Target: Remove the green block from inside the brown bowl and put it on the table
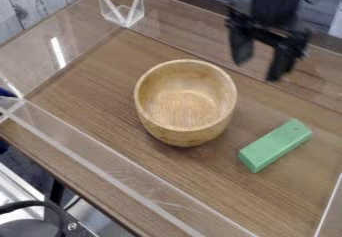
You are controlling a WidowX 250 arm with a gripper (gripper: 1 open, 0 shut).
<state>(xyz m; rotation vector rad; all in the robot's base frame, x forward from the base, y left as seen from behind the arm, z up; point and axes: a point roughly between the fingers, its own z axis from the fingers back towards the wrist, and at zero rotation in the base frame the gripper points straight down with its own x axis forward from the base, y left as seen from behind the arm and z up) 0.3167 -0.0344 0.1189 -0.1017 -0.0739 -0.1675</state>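
Brown table [87, 91]; on it, round tan bowl [186, 101], nothing inside. Green block [275, 146] on table, just beside bowl, apart from it. Dark gripper [245, 56] beyond bowl, fingers spread, nothing held; blurred, top cut off by frame edge.

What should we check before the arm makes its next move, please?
1. Block out of the bowl: ok, it lies beside it.
2. Block resting on the table: ok, flat on the wood.
3. Bowl upright: ok, its opening faces up.
4. Pincer off the block: ok, a gap shows between them.
5. Pincer open: ok, its fingers stand apart.
6. Underside of the block clean: cannot tell, it is hidden.
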